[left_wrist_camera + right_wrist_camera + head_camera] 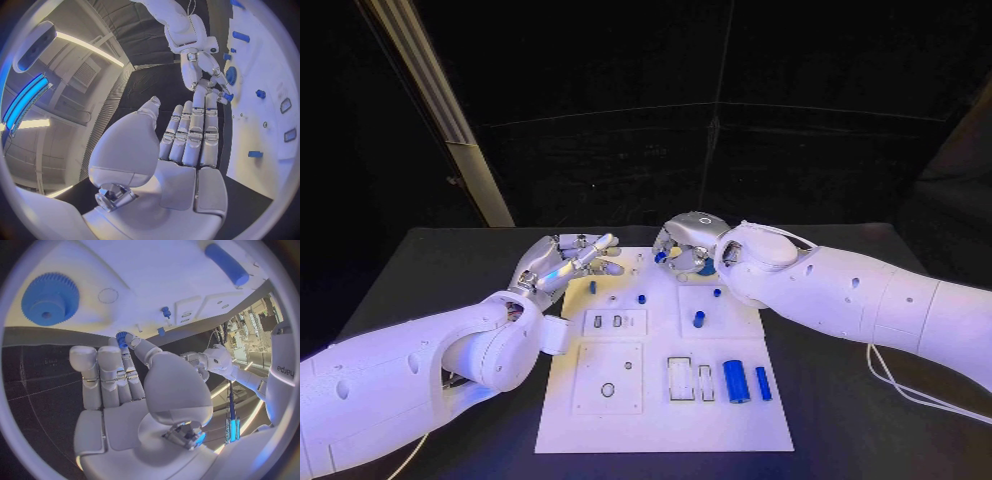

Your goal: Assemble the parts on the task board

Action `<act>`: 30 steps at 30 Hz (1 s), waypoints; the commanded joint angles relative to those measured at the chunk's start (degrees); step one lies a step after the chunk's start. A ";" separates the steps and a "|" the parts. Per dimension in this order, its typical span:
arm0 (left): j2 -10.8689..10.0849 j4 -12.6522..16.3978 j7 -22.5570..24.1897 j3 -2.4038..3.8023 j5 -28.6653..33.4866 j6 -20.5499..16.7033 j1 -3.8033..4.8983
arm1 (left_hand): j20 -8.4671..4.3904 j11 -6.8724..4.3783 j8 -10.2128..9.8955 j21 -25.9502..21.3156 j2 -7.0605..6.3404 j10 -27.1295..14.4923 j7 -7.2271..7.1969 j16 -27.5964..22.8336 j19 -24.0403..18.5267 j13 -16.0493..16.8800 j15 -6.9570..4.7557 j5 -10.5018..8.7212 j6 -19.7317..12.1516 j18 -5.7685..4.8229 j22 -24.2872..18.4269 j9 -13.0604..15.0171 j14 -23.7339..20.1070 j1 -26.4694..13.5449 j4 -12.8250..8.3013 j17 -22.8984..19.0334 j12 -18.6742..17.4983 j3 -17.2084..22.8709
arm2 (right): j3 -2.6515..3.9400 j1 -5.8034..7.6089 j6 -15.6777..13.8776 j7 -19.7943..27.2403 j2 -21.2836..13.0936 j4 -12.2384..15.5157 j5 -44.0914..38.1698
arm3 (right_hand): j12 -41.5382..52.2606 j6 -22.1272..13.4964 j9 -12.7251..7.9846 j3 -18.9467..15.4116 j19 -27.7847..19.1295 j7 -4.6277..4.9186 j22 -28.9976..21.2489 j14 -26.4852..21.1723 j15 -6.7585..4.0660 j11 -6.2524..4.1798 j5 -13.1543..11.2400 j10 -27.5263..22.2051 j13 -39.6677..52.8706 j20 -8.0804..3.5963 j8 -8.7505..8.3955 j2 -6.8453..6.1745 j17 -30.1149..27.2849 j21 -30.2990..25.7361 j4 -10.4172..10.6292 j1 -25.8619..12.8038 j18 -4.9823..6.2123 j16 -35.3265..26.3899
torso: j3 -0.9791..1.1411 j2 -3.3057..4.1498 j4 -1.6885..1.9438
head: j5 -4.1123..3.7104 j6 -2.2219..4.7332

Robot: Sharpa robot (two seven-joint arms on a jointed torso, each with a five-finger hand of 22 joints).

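Left robot hand (570, 259): fingers extended, spread, empty | Right robot hand (687, 243): curled, thumb and finger pinching small blue gear (122, 335)

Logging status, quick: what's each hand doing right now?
Left hand: open, holding nothing.
Right hand: pinching a small blue gear.

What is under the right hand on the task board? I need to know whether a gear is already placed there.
In the right wrist view a large blue gear lies on the task board, and the right hand pinches a small blue gear. From the head view, the hand only partly covers the large one.
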 commanded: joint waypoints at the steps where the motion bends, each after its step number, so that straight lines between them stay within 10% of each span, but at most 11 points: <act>1: 0.02 -0.01 0.18 0.04 -0.03 0.94 0.21 | 0.15 0.28 -0.30 -0.12 0.17 -0.31 0.14 -0.29 0.21 -0.06 0.29 -0.29 -0.16 0.27 -0.09 -0.09 0.23 -0.36 -0.01 0.10 -0.37 -0.38 | 0.05 0.22 -2.65 0.38 1.14 -1.27 0.76 | -0.06 -0.08 -0.02 0.37 -0.22 0.32 0.07 -0.25 0.02 0.33 -0.24 -0.13 -0.01 0.12 0.08 -0.71 0.08 0.21 -0.04 -0.32 -1.10 0.40 | -0.03 0.08 0.11 | 0.12 0.16; 30: 0.08 0.30 0.08 0.03 -0.03 0.90 1.48 | 0.17 0.27 -0.30 -0.15 0.23 -0.27 0.12 -0.34 0.21 -0.05 0.29 -0.27 -0.09 0.28 -0.12 -0.06 0.23 -0.35 -0.02 0.15 -0.40 -0.39 | 0.05 0.61 -0.13 -0.36 6.54 -7.16 -0.71 | -0.11 -0.41 -0.06 0.71 -0.43 0.40 0.20 -0.37 0.12 0.45 -0.46 -0.55 -0.04 0.22 0.03 -1.29 0.04 0.43 0.38 -0.70 -1.10 0.59 | -0.44 1.21 0.55 | 0.02 0.68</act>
